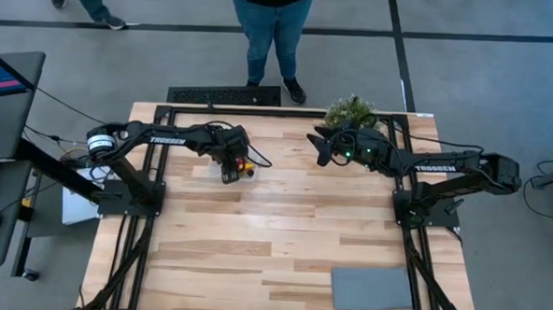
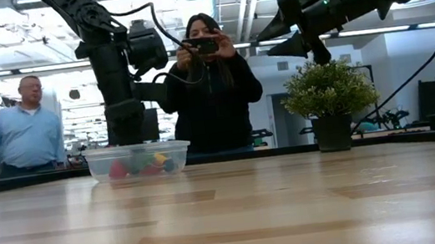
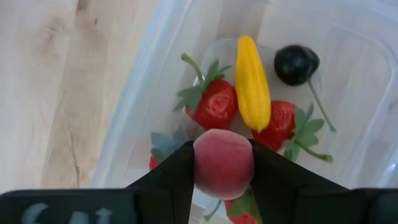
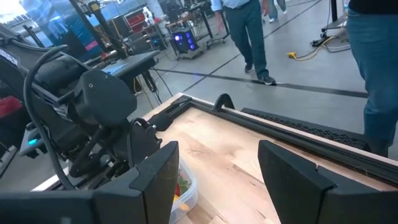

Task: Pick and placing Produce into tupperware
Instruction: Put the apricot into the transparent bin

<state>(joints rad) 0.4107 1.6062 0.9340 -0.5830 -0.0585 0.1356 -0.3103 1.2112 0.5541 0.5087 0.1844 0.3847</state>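
Gripping peach-like produce piece point(image 3: 222, 163), left pincer point(image 3: 221, 180) above tupperware point(image 3: 348, 37); right pincer point(image 4: 217, 171) spread, raised.

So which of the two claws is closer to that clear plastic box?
The left one. The left gripper hangs right over the tupperware, holding a peach-coloured piece above it. The right gripper waits open, raised across the table near the potted plant.

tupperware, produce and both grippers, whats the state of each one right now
tupperware: open, no lid, holding produce
peach-coloured fruit: gripped above the tupperware
left gripper: shut on the peach-coloured fruit
strawberries: lying in the tupperware
yellow piece: in the tupperware
dark berry: in the tupperware
right gripper: open, empty, raised
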